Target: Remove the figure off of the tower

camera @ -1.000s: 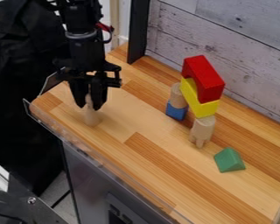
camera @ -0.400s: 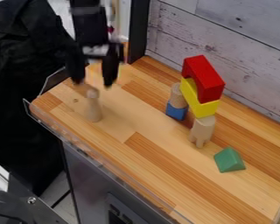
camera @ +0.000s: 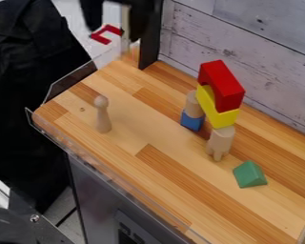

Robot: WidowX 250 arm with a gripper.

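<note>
One black gripper (camera: 116,21) hangs at the eleven o'clock edge of the camera view, beyond the far end of the wooden surface (camera: 171,178); its two jaws appear to be spread apart, as far as their smeared outline lets one judge, and nothing is pinched between them. One pale wooden figure (camera: 102,116) stands upright at ten o'clock on the surface, round head up, well apart from the tower. The tower, between two and three o'clock, counts five pieces: one blue block (camera: 192,121) with one wooden cylinder (camera: 193,106) on top of it, one wooden piece with short legs (camera: 220,141) toward five o'clock from those two, one yellow block (camera: 217,111) resting on the legged piece, and one red arch (camera: 222,85) on the yellow. One green block (camera: 249,174) lies at four o'clock, near the legged piece but not touching it. One black post (camera: 151,40) rises at twelve o'clock, beside a whitewashed plank wall (camera: 250,43) that runs round to three. A single red hooked shape (camera: 96,35) shows at eleven o'clock, past the surface's end, and black cloth (camera: 21,86) hangs at nine to ten.
</note>
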